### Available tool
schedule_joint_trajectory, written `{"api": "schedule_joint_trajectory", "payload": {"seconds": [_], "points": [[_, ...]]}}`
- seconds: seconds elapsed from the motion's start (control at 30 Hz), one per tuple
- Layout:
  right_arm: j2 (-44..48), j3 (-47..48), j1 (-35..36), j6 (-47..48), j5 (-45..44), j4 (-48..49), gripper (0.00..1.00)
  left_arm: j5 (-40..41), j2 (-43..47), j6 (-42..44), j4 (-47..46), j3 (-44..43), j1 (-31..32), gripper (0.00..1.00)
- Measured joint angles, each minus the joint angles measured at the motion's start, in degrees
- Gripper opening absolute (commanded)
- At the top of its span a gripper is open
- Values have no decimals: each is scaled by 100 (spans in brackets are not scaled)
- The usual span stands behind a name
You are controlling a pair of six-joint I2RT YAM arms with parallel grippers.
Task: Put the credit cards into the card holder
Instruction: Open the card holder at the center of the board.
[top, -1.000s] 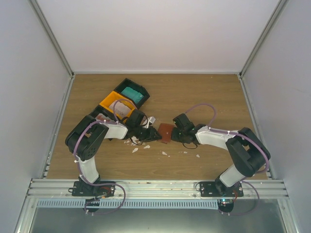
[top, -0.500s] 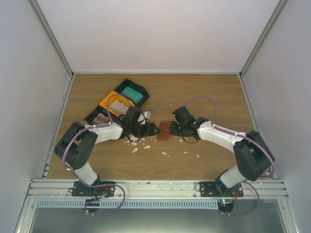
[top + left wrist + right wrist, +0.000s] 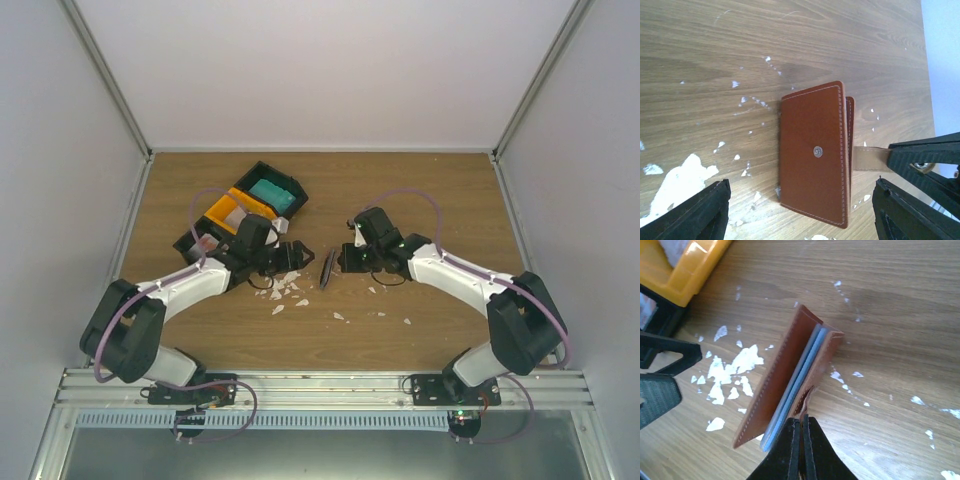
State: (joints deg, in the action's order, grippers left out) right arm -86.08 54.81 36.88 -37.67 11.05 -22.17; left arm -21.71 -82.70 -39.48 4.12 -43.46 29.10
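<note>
Two arms, top view: both reach to mid-table, the left gripper (image 3: 297, 257) and right gripper (image 3: 345, 262) facing each other with the card holder (image 3: 327, 270) between them.
Change, top view: a second ago the card holder lay flat, brown face up, with both grippers crowding it. Now it shows as a thin dark sliver tipped on edge, and the left arm has drawn back toward the tray (image 3: 220, 212).
Meaning: the hand-over looks finished. The right side keeps the holder and the left is free to fetch another card.
Cards left, top view: a teal card (image 3: 270, 192) lies in the tray's far black bin. The contents of the other bins are too small to tell.
Left gripper, left wrist view: fingers spread wide with nothing between them. The holder sits beyond, apart from both pads.
Card holder, left wrist view: smooth tan leather-look, rectangular, with pale stitching round the edges, a small round metal snap (image 3: 817, 151) and a lighter strap (image 3: 867, 157) running out to black fingers on the right.
Right gripper, right wrist view: jaws pressed together, pinching the strap at the holder's near edge.
Inserted card, right wrist view: a thin pale-blue edge (image 3: 792, 390) shows between the two brown leaves, so at least one card seems to be in.
Table (image 3: 420, 200), all views: matt wood grain littered with irregular white scraps (image 3: 285, 290).
</note>
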Motion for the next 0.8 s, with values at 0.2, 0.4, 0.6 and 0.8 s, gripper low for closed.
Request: {"api": "schedule_joint_trajectory", "payload": {"seconds": [0.2,0.4,0.6,0.8], "points": [[-37,103,0,170,188,107,0,-44,170,-101,-13,205,-85,77],[-105,103,0,210,22,118,0,-247,284,-114,-79,299,-120,75],[-103,-13,0,214,-682,-66,0,-789,68,-129,-468,319,-125,68],[-105,-247,-26,229,-1215,-299,1,-1285,-516,-170,-761,319,-116,51]]}}
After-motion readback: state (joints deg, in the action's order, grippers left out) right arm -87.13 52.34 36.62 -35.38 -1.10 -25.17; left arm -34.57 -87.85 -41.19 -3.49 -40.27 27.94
